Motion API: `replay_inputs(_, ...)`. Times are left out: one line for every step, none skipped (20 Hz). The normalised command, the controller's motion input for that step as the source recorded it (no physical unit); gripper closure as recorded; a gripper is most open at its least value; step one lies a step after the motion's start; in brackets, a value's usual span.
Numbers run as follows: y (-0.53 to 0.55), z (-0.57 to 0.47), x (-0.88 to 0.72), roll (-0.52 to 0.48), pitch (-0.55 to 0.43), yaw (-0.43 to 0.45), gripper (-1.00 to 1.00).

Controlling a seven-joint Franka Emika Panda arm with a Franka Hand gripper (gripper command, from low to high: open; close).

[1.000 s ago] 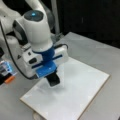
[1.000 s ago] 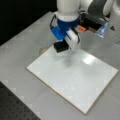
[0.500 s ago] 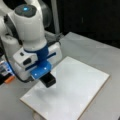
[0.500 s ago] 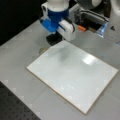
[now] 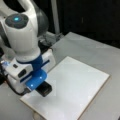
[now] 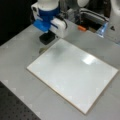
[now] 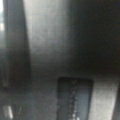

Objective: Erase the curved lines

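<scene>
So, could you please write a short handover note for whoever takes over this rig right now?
Gripper: at the white board's corner near the arm, carrying a black eraser block under its blue mount; jaws hidden.
Board: flat on the grey table, in both front views.
Curve lines: none visible anywhere on the board; only a glare spot.
Done: the board surface reads clean.
Left: nothing visibly left to erase.

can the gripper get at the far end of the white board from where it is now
Probably yes. The gripper with its black eraser block sits at one corner of the white board, and in both front views the board's surface lies bare, with nothing standing in the way.
</scene>
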Motion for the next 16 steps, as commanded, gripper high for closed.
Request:
replay_inputs(-0.38,0.07,0.28,-0.042,0.217,0.251,1.00)
replay_inputs(-0.38,0.05,0.27,-0.042,0.208,0.249,1.00)
replay_inputs(-0.38,0.03,0.28,-0.040,0.197,0.244,1.00)
replay_inputs(-0.37,0.01,0.28,-0.035,0.188,0.242,1.00)
replay_inputs(-0.37,0.00,0.29,-0.033,0.183,0.236,1.00)
replay_inputs(-0.37,-0.02,0.30,-0.028,0.170,0.245,1.00)
replay_inputs(-0.38,-0.03,0.31,-0.026,0.161,0.247,1.00)
replay_inputs(-0.36,-0.02,0.31,-0.025,0.155,0.243,1.00)
replay_inputs(-0.36,-0.03,0.32,-0.020,0.144,0.238,1.00)
replay_inputs(-0.36,-0.04,0.33,-0.013,0.130,0.230,1.00)
replay_inputs(-0.36,-0.06,0.34,-0.006,0.120,0.219,1.00)
replay_inputs(-0.35,-0.09,0.34,0.010,0.099,0.202,1.00)
replay_inputs(-0.34,-0.11,0.34,0.022,0.088,0.180,1.00)
replay_inputs(-0.31,-0.11,0.32,0.027,0.085,0.165,1.00)
replay_inputs(-0.29,-0.12,0.31,0.034,0.080,0.145,1.00)
replay_inputs(-0.26,-0.10,0.28,0.041,0.059,0.115,1.00)
